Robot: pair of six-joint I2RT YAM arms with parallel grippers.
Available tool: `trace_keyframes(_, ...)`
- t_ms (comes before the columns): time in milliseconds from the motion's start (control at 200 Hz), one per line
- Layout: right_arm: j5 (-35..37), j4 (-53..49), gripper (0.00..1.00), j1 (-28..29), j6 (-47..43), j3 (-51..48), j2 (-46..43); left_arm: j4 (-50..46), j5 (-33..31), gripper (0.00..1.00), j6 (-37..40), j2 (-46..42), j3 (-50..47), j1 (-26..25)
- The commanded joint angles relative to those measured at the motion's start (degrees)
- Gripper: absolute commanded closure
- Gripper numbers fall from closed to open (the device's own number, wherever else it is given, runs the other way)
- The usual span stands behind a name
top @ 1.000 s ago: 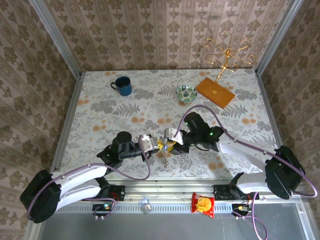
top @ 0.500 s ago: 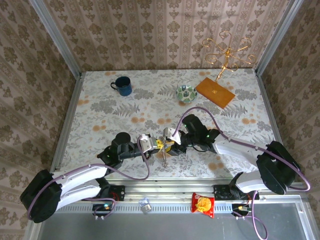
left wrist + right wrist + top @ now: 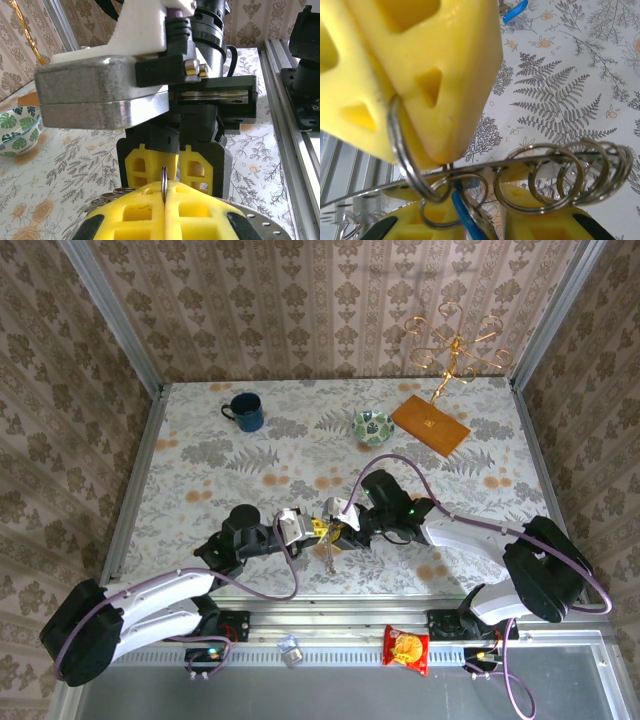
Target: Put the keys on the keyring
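**A:** Where is the flat, wide, shiny grey metal keyring (image 3: 260, 223) found?

**B:** It is held up over the leaf-printed tablecloth (image 3: 250, 470), between the two arms near the front edge. From the right wrist it is seen edge-on as a thin line, with several small silvery loops (image 3: 555, 175) threaded on it.

**A:** How is the left gripper (image 3: 164, 192) set?

**B:** Its yellow fingers (image 3: 200, 215) are pressed together on a thin silvery split ring (image 3: 163, 181), which is seen edge-on in the seam.

**A:** And the right gripper (image 3: 490, 212)?

**B:** It is faced closely towards the left one, and its jaws are drawn narrow. A tiny key with a blue plastic head (image 3: 462, 210) is seen between its yellow fingertips. Whether that key is actually clamped cannot be told.

**A:** Is another key seen?

**B:** A second blue-headed key (image 3: 516, 10) is seen lying on the tablecloth, well apart from the keyring.

**A:** Anything else nearby?

**B:** A green leaf-patterned bowl (image 3: 15, 130) is seen far off to one side.
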Motion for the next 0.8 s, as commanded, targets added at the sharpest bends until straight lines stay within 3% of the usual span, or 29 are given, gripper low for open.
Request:
trace_keyframes(0,-0.6,-2.5,0.81,0.0,-0.7,0.3,-3.2,1.4,0.5,1.00,-0.4,-1.5,-0.6,0.2)
trace_keyframes(250,0.4,-6.6,1.00,-0.1,-1.6,1.3,-5.2,-1.0,-0.3,1.00,0.9,-2.2,-0.1,0.1)
trace_keyframes(795,7.1,-21.5,1.00,0.9,-6.1,10.6,-9.7,-6.1,-1.0,1.00,2.9,-1.0,1.8,0.1)
